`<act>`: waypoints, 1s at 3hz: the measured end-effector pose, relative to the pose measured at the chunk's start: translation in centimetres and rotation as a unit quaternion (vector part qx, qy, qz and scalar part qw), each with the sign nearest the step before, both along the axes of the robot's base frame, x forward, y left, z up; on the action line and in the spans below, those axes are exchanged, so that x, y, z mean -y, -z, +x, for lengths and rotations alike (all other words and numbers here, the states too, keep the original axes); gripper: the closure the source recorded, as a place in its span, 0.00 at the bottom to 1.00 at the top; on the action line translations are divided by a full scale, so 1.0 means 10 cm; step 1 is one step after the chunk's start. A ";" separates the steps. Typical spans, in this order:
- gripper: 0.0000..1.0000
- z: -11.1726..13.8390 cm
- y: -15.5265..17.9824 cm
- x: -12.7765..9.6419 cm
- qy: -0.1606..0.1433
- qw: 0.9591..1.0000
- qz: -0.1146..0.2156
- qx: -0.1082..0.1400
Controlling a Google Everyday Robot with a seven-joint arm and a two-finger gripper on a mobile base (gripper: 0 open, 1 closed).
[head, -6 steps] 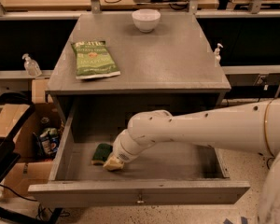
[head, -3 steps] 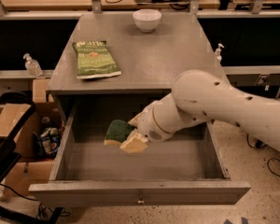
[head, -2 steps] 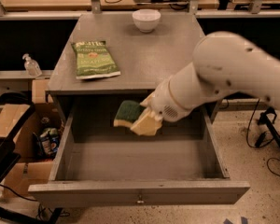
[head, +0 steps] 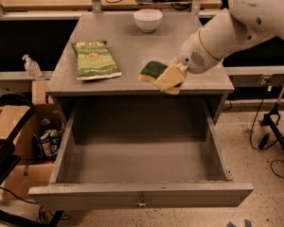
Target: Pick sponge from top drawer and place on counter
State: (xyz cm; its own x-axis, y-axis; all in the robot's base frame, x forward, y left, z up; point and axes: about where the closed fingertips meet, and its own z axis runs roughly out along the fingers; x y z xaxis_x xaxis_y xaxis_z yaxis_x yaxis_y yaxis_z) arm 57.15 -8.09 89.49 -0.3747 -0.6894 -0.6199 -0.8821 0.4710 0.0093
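Gripper (head: 171, 78): comes in from about 2 o'clock on the end of the white arm (head: 227, 27) and hangs over the front part of the counter. Its tan fingers are pinching the sponge.

Sponge (head: 153, 69): out of the drawer, held at roughly 5 o'clock from the counter's middle, right by the front edge. It's tilted, green scouring side facing up and left, yellow foam underneath. It's above the surface, not touching it.

Counter (head: 132, 41): grey top of the cabinet, with the sponge and gripper over its front right area.

Top drawer (head: 109, 195): pulled wide open below the counter, grey floor showing, small metal knob (head: 142, 203) at the centre of the front panel.

Chip bag (head: 94, 59): green, lying flat at about 9 o'clock on the counter, well apart from the sponge.

Bowl (head: 147, 19): white, sits at 12 o'clock near the back edge.

Off to the side: a clear pump bottle (head: 31, 66) on a ledge at 9 o'clock of the cabinet.
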 end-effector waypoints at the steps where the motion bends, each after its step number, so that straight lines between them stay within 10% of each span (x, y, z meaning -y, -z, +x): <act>1: 1.00 0.47 -0.31 0.27 0.059 0.997 0.022 0.034; 3: 1.00 0.78 -0.21 0.41 0.100 0.995 0.009 0.022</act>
